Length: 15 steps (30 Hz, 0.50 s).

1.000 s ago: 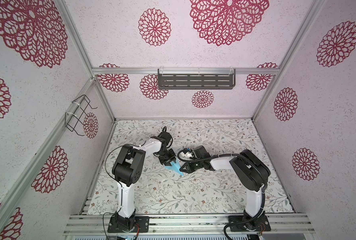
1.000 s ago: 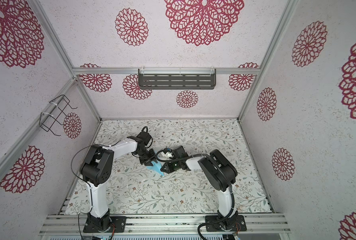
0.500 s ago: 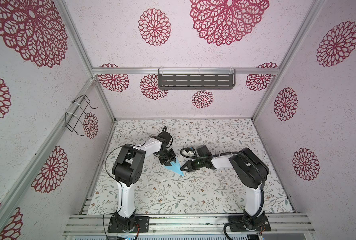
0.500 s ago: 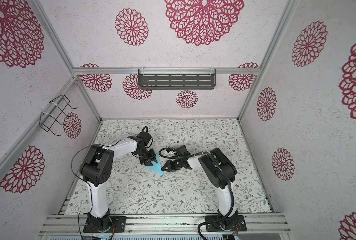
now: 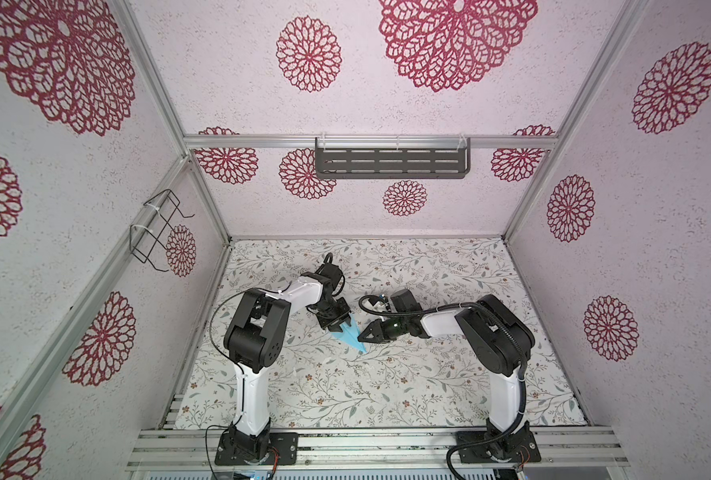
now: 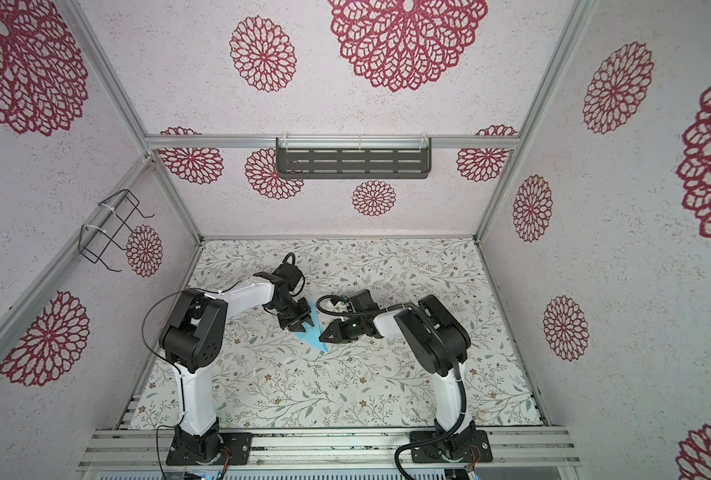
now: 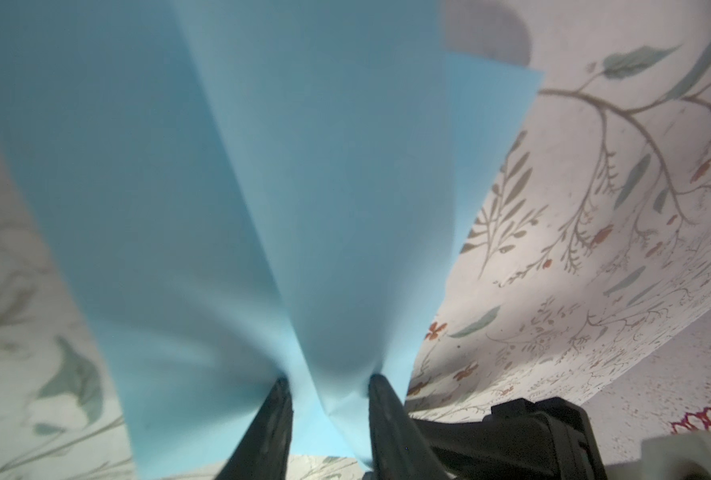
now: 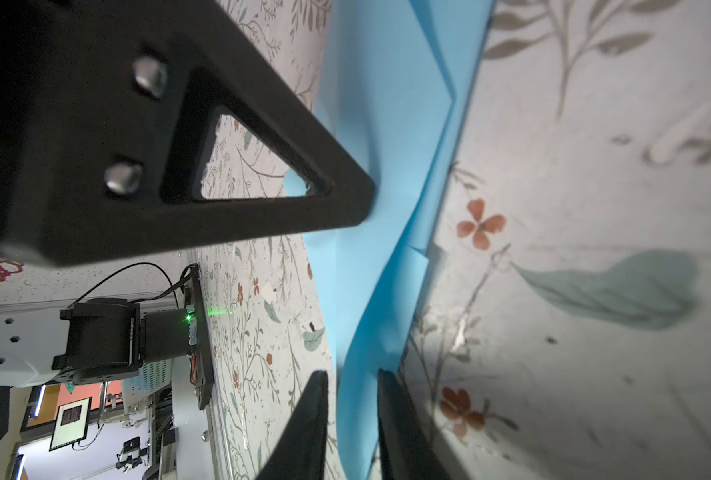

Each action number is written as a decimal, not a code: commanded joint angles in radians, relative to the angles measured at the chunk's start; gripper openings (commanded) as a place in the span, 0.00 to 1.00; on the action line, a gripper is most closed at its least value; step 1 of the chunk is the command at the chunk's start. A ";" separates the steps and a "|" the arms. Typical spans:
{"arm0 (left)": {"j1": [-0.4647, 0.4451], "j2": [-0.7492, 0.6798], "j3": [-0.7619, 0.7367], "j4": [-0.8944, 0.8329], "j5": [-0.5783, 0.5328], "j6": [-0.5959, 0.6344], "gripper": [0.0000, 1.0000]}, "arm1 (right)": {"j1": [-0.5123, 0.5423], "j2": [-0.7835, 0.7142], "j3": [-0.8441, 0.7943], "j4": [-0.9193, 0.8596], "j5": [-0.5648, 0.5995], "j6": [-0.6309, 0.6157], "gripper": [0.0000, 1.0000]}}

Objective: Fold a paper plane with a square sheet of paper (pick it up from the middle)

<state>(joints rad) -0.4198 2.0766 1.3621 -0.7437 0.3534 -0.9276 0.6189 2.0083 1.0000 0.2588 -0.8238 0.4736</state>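
- A light-blue plane (image 5: 347, 338) lies near the middle of a flower-patterned bench (image 5: 428, 374), with a robot pincer on each side of it.
- The plane is a narrow dart. Its wide end sits under the left pincer (image 5: 339, 325). Its sharp tip points toward the front edge of the bench, slightly to the right.
- The left pincer points down onto the wide end from above. In the left wrist view its two black fingers (image 7: 277, 415) stand either side of a raised fold. The fingers stay apart on the paper, so this pincer is pressing on the plane, not pinching it.
- The right pincer (image 5: 361, 337) lies low and nearly level. Its tip touches the plane's right edge, just beside the left pincer.
- In the right wrist view the right fingers (image 8: 391, 415) are spread a little, with an upright blue flap between them. The flap lies against one finger, and a strip of bench shows between it and the other finger. Nothing is gripped there.
- The plane's layers look loose and partly lifted rather than pressed flat.
- A grey slotted shelf (image 5: 391, 158) hangs on the back wall (image 5: 345, 208).
- A black wire rack (image 5: 158, 228) hangs on the left wall (image 5: 75, 249).
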 commanded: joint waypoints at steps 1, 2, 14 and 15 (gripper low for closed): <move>-0.033 0.313 -0.156 0.071 -0.203 0.016 0.35 | 0.005 -0.039 -0.001 0.015 -0.014 -0.009 0.26; -0.033 0.314 -0.155 0.069 -0.203 0.016 0.35 | 0.007 -0.036 0.001 0.012 -0.015 -0.013 0.25; -0.032 0.327 -0.153 0.065 -0.204 0.013 0.34 | 0.022 -0.006 0.039 -0.069 0.015 -0.080 0.22; -0.033 0.326 -0.153 0.064 -0.205 0.013 0.34 | 0.023 -0.001 0.043 -0.078 0.018 -0.087 0.23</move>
<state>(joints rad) -0.4198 2.0769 1.3621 -0.7452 0.3527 -0.9279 0.6342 2.0083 1.0138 0.2161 -0.8131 0.4351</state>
